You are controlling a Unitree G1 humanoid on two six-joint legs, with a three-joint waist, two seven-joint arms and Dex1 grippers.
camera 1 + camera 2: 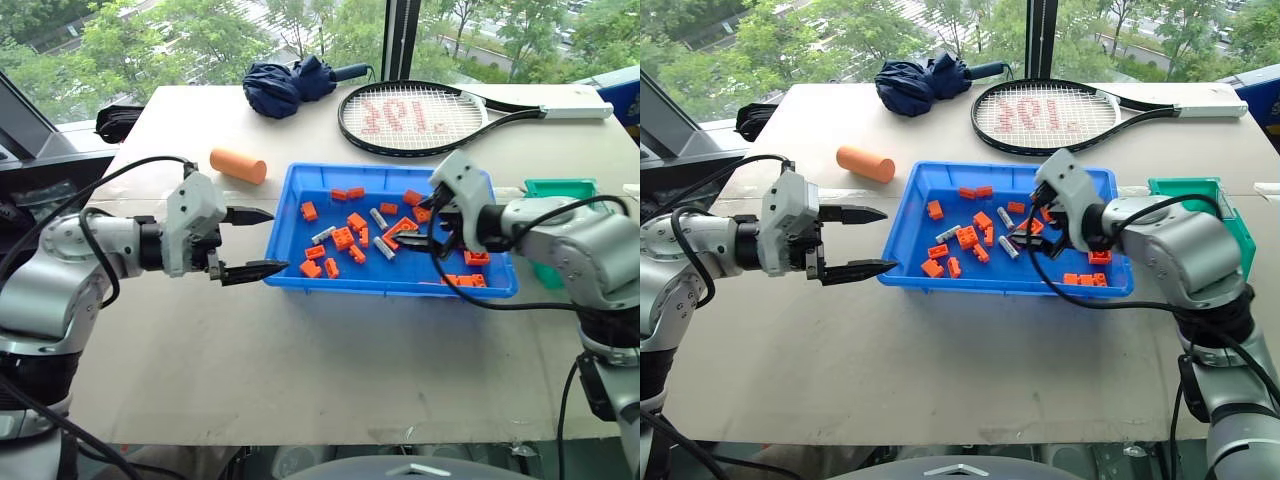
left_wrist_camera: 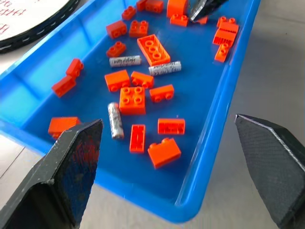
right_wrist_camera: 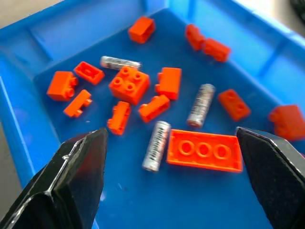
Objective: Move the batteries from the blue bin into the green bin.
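Batteries lie among orange bricks in the blue bin; right gripper, wide open and empty, risks pinching a brick alongside.

I'm working at a plain desk by a big window overlooking treetops: an upper-floor office or lab, tennis racket and folded umbrella lying about.

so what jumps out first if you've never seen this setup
The bright blue bin in the middle of the table, scattered with orange toy bricks and three silver batteries. The right gripper hangs open over its right half, while the left gripper waits open just outside its left rim. Behind lie a tennis racket, a folded umbrella and an orange cylinder.
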